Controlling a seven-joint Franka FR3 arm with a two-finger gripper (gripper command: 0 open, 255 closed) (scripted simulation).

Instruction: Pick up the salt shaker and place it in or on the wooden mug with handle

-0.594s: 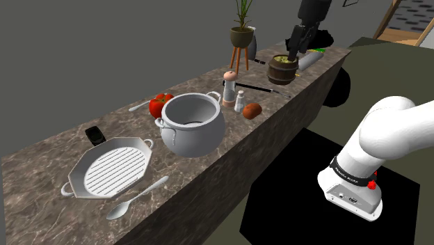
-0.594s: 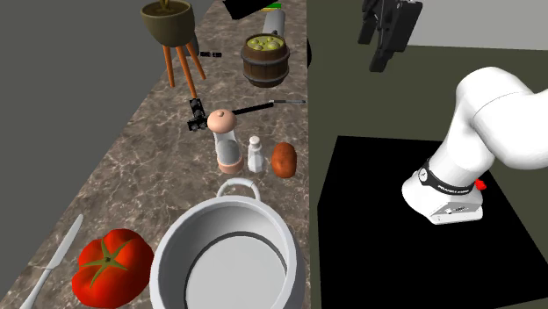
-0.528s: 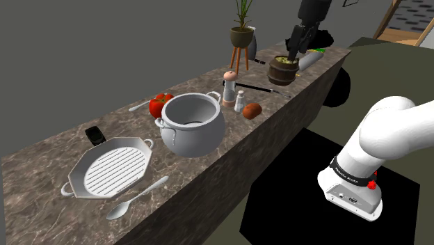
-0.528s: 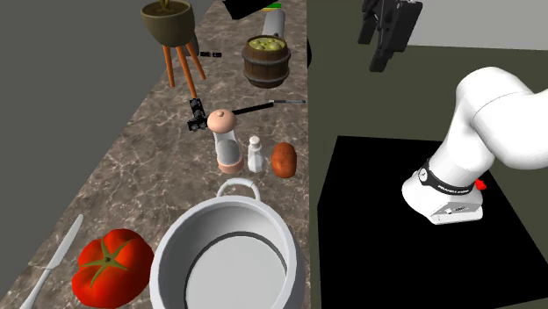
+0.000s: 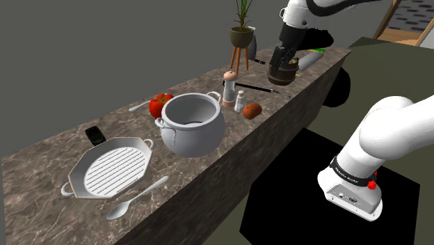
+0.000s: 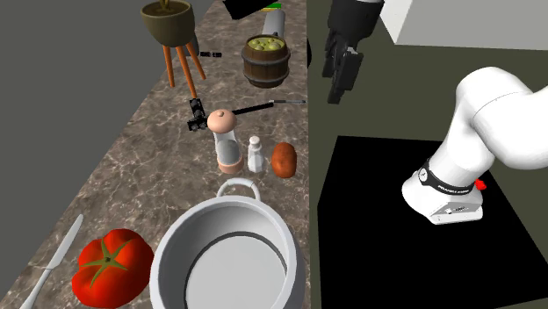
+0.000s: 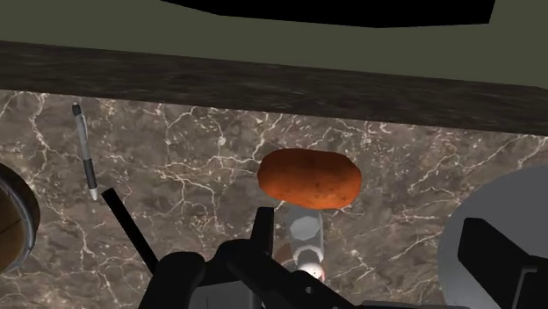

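Note:
The salt shaker (image 5: 239,101) (image 6: 255,154) is small and white with a grey cap. It stands upright on the marble counter (image 5: 42,163), between a taller pink grinder (image 5: 229,87) (image 6: 227,139) and a brown potato-like lump (image 5: 252,110) (image 6: 284,160). The wooden barrel mug (image 5: 284,76) (image 6: 266,60) stands further along with greenish contents. My gripper (image 5: 279,67) (image 6: 335,91) hangs open and empty above the counter near the mug, partly covering it in the shoulder view. In the wrist view the lump (image 7: 309,178) and shaker cap (image 7: 306,230) lie ahead of the parted fingers (image 7: 492,259).
A grey pot (image 5: 193,124) (image 6: 230,263), a tomato (image 5: 161,104) (image 6: 110,266), a grill pan (image 5: 115,167) and a spoon (image 5: 135,197) fill the near counter. A potted plant on a stand (image 5: 241,38), a black-handled tool (image 6: 237,110) and a bottle (image 5: 309,59) crowd the mug.
The gripper has come down and moved towards the shaker end of the counter, left in both exterior views. It now overlaps the mug in the shoulder view. Nothing on the counter moved.

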